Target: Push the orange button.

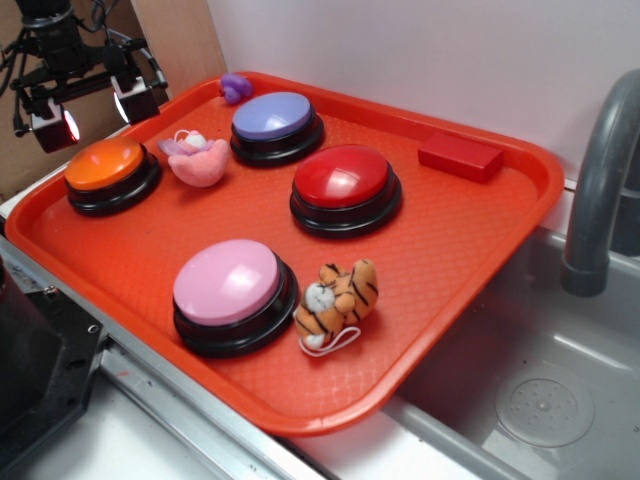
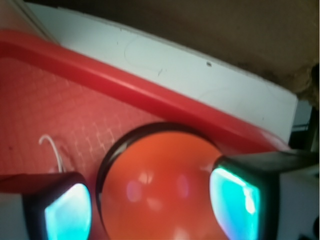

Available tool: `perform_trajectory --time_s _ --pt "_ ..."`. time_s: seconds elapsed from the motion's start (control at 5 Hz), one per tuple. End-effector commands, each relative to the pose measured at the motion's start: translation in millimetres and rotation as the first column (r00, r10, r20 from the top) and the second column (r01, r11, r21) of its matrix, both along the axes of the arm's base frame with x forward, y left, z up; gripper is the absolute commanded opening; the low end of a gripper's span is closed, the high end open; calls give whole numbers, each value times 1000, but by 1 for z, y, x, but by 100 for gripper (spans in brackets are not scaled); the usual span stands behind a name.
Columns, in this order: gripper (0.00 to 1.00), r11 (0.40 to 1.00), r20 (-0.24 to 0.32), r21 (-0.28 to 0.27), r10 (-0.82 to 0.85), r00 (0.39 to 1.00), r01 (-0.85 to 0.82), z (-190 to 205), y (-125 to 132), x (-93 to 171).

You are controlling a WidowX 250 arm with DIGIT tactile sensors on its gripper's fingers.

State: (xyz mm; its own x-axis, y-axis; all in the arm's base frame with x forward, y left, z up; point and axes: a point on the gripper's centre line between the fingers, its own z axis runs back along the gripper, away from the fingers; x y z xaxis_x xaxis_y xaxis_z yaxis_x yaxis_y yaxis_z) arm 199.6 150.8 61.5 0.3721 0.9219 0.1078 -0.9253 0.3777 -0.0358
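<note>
At the far left, the pincer (image 2: 150,205) hangs with pads spread, gripping nothing, above the orange button (image 1: 110,167) on the tray (image 1: 470,240); your press remains undone.

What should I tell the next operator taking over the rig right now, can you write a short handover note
Gripper: open, empty, hanging above the orange button; in the wrist view the dome sits between the two fingers.
Orange button: at the left corner of the red tray, next to a small pink plush toy. The purple button, red button and pink button are elsewhere on the tray.
Done: gripper lined up over the right button.
Left: no contact is visible in the exterior view, so the push itself looks not yet done. Probably lower straight down onto the dome.
</note>
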Motion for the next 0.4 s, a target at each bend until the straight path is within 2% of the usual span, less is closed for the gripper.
perform_trajectory --time_s 0.0,0.2 --pt "100 991 -80 -14 128 989 -130 4 -2 -17" --pt "100 992 -100 28 126 987 -124 -13 0 -25"
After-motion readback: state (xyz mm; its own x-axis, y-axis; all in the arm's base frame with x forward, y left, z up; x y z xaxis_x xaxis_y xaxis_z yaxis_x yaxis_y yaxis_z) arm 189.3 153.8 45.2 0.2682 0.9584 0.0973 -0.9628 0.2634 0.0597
